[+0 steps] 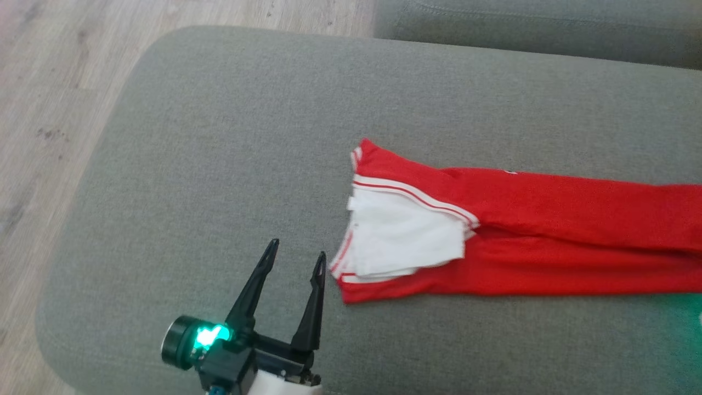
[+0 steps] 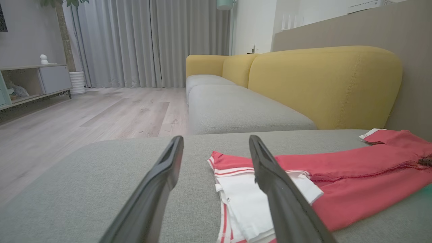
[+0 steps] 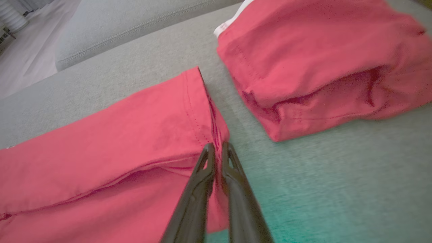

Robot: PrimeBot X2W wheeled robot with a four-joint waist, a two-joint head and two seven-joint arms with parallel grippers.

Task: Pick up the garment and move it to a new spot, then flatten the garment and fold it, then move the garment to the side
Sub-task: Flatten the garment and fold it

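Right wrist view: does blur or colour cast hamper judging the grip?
Right wrist view: garment smeared at far fold, green cast on cushion, yet right gripper plainly shut on its hem. Head view: slightly soft. Left wrist view: sharp.

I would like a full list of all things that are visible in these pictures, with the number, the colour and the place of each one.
garments: two, one red with white trim and lining, lying stretched on the seat, the other red with a white edge, bunched beyond it.
seat: one, grey, under the garments.
second seat: one, grey, beyond the first.
backrest: three sections, yellow, behind the seats.
floor: pale wood, beside the seat.
curtains: grey, at the far wall.
plant pot: one, white, beside the curtains.
cabinet: one, pale grey, far left.
left tool: one, black, open, over the seat just left of the stretched garment's white end.
right tool: one, black, shut on the stretched garment's red hem.
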